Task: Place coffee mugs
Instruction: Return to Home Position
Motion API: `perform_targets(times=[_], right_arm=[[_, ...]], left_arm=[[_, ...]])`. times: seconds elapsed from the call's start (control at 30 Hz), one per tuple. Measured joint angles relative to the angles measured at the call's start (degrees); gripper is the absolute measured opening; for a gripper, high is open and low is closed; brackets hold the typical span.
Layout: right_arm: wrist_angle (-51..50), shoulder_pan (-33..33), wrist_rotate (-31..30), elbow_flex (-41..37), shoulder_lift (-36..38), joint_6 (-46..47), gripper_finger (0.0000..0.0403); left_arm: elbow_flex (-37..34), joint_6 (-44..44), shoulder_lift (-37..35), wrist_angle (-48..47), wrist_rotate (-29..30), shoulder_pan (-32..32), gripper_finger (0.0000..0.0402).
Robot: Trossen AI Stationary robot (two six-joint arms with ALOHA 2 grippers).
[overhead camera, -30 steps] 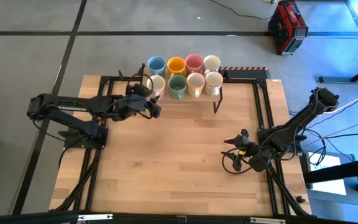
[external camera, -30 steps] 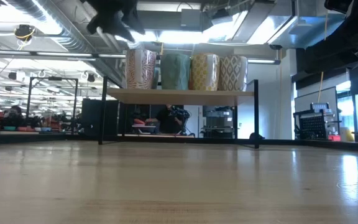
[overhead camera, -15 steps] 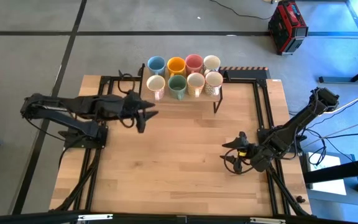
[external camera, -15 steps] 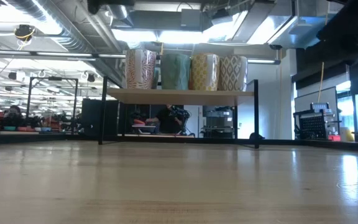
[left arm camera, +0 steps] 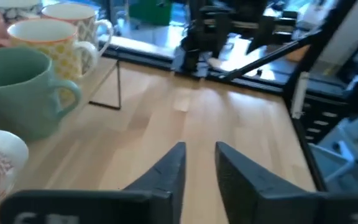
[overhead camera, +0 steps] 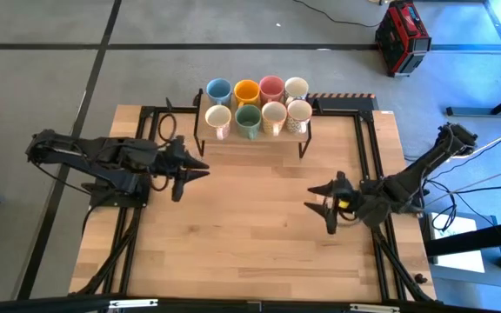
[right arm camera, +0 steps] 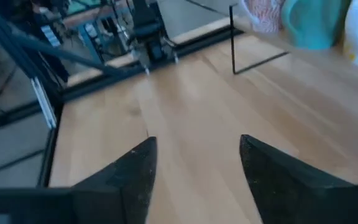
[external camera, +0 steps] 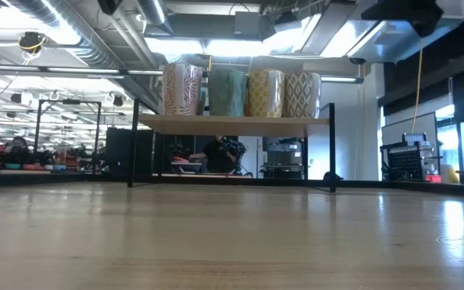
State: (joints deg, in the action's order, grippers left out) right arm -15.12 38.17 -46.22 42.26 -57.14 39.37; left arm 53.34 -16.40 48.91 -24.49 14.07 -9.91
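Eight mugs stand in two rows on a raised shelf (overhead camera: 250, 132) at the table's far middle. The back row is light blue (overhead camera: 218, 89), orange (overhead camera: 246, 90), pink (overhead camera: 270, 87) and white (overhead camera: 296, 86). The front row is a white patterned mug (overhead camera: 218, 116), green (overhead camera: 248, 117), cream (overhead camera: 273, 114) and speckled (overhead camera: 298, 111). The low view shows the front row (external camera: 226, 91) on the shelf. My left gripper (overhead camera: 197, 169) hangs left of and nearer than the shelf, narrowly open (left arm camera: 199, 152) and empty. My right gripper (overhead camera: 324, 204) is over the table's right half, wide open (right arm camera: 197, 146) and empty.
The shelf stands on thin black legs (overhead camera: 303, 149). Black frame rails (overhead camera: 368, 130) run along the table's sides. Bare wooden tabletop (overhead camera: 250, 226) lies between the arms. A red case (overhead camera: 401, 35) sits on the floor beyond the table. A person (external camera: 216, 153) shows far behind.
My left gripper has drawn back from the white patterned mug on the shelf, toward the table's near-left, and risen out of the low view. The mug stays standing on the shelf. My right gripper has risen a little and shifted toward the far edge.
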Motion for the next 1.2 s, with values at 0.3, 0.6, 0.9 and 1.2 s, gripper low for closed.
perform_targets(times=[0.3, 0.6, 0.9, 1.2], right_arm=[[4.29, -11.49, 13.11, 0.09, 4.01, -5.36, 0.0066], [6.31, -18.39, 18.51, -2.27, 10.89, -11.17, 0.0019], [10.99, -20.23, 15.04, -11.61, 19.03, -11.19, 0.0012], [11.11, -20.21, 12.26, -12.04, 18.99, -13.48, 0.0025]], left_arm=[[-12.26, 3.13, -12.56, 7.74, -4.74, 0.20, 0.0004], [-20.61, 3.15, -22.22, 9.14, -3.92, 0.79, 0.0009], [-21.90, 3.16, -25.40, 8.72, -4.11, 0.79, 0.0009], [-22.58, 4.64, -25.82, 8.96, -1.50, 0.79, 0.0009]])
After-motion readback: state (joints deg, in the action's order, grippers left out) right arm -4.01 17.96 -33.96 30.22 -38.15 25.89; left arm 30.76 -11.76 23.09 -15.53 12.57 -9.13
